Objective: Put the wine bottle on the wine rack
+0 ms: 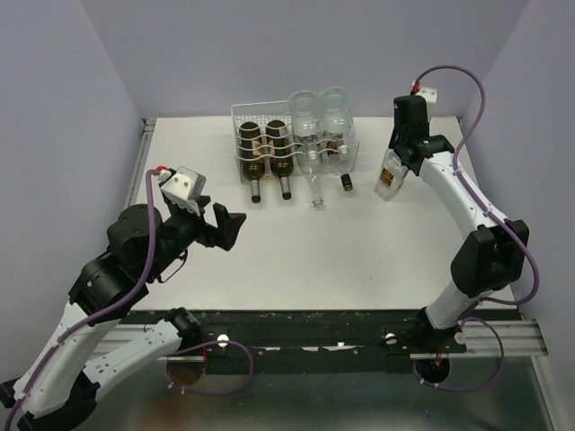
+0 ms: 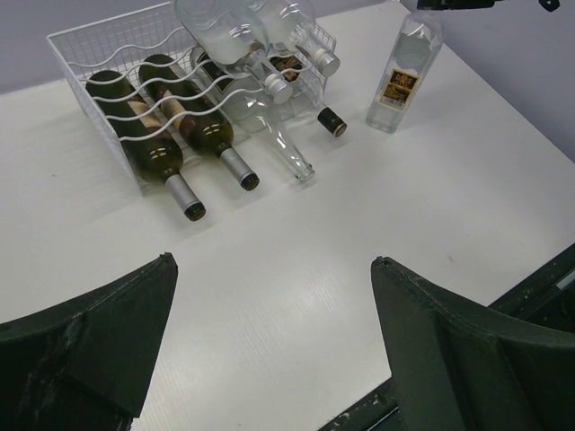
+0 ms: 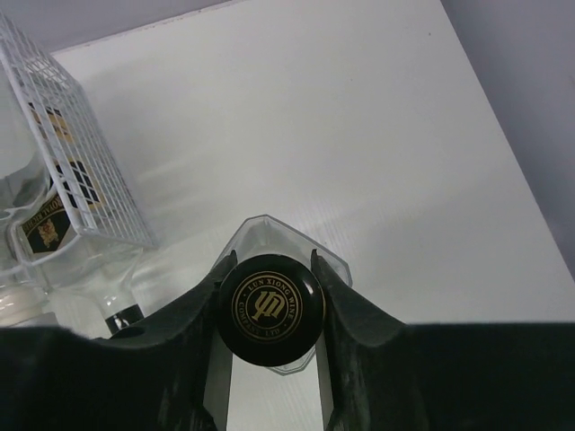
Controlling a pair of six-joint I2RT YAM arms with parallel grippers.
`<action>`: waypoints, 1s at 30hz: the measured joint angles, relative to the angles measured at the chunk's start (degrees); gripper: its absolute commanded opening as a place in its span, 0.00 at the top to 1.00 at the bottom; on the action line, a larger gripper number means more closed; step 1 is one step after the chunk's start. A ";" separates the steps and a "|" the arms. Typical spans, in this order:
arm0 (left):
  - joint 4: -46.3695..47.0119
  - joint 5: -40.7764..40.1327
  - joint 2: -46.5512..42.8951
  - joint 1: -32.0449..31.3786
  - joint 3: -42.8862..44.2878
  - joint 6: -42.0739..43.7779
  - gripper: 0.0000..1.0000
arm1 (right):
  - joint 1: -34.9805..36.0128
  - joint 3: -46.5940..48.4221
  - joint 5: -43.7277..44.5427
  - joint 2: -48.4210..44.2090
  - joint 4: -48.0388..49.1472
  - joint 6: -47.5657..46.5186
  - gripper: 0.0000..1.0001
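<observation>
The wine bottle [image 1: 389, 180] is clear and square-sided with a dark label and a black gold-printed cap [image 3: 272, 307]. It stands upright on the table to the right of the wine rack [image 1: 244, 135], and it also shows in the left wrist view [image 2: 402, 76]. My right gripper [image 1: 396, 160] comes down over its top, fingers pressed on both sides of the cap [image 3: 267, 259]. The white wire wine rack [image 2: 81, 54] holds two dark green bottles [image 2: 157, 148] and several clear ones. My left gripper [image 1: 223, 224] hovers wide open and empty over the near left table [image 2: 274, 260].
Two clear bottles [image 1: 319, 112] lie stacked on the rack's right half, and bottle necks [image 1: 316, 193] stick out toward me. The rack's mesh side [image 3: 81, 171] stands close to the left of the held bottle. Purple walls border the table at the back and on both sides.
</observation>
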 measured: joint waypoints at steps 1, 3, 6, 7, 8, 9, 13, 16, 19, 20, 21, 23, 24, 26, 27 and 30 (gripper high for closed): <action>0.04 0.00 0.33 0.00 -0.07 0.00 0.01 | 0.04 -0.02 -0.15 0.00 0.31 0.07 0.86; 0.33 0.02 0.87 0.00 -0.59 0.04 0.01 | 0.07 -0.02 -0.07 -0.02 0.17 0.04 0.99; 1.36 0.24 1.73 0.00 -2.12 0.31 0.01 | 0.02 -0.02 0.17 -0.42 -0.79 0.74 0.99; 1.90 0.33 2.03 0.00 -2.84 0.42 0.01 | 0.02 -0.07 0.09 -0.79 -1.46 1.01 0.99; 2.43 0.55 2.45 0.00 -3.58 0.55 0.01 | 0.02 -0.20 -0.11 -1.27 -2.34 1.14 0.99; 3.23 0.90 2.99 0.00 -4.55 0.81 0.01 | 0.02 -0.66 -0.42 -2.12 -3.19 1.11 0.99; 6.80 3.15 5.51 0.00 -7.69 1.51 0.02 | 0.00 -3.74 -3.21 -8.02 -8.39 1.66 1.00; 10.27 6.69 7.58 0.00 -10.10 2.27 0.01 | -0.22 -6.01 -7.15 -14.32 -12.46 3.21 0.99; 15.74 13.29 9.14 0.00 -13.57 2.32 0.01 | -0.20 -9.77 -12.26 -21.66 -14.58 6.10 0.99; 17.18 14.97 9.46 -0.02 -14.51 2.14 0.01 | -0.20 -11.13 -14.19 -24.09 -15.08 7.26 0.99; 18.88 16.81 9.90 -0.02 -15.50 1.88 0.01 | -0.20 -12.66 -16.52 -26.75 -15.74 8.55 0.99; 22.67 20.28 10.82 -0.02 -17.77 0.96 0.01 | -0.20 -15.23 -21.11 -30.95 -16.74 10.84 0.99; 24.24 21.66 11.21 -0.04 -18.75 0.55 0.01 | -0.20 -16.48 -23.50 -32.74 -17.16 11.89 0.99; 27.89 24.30 11.93 -0.22 -20.83 -0.20 0.01 | -0.20 -18.91 -28.30 -35.78 -17.84 14.29 0.99; 30.38 25.27 12.28 -0.90 -22.47 -0.20 0.01 | -0.20 -20.17 -30.77 -37.03 -17.81 15.52 0.99; 35.63 25.97 12.41 -4.04 -26.25 1.16 0.01 | -0.17 -23.91 -38.34 -39.76 -17.07 19.56 0.99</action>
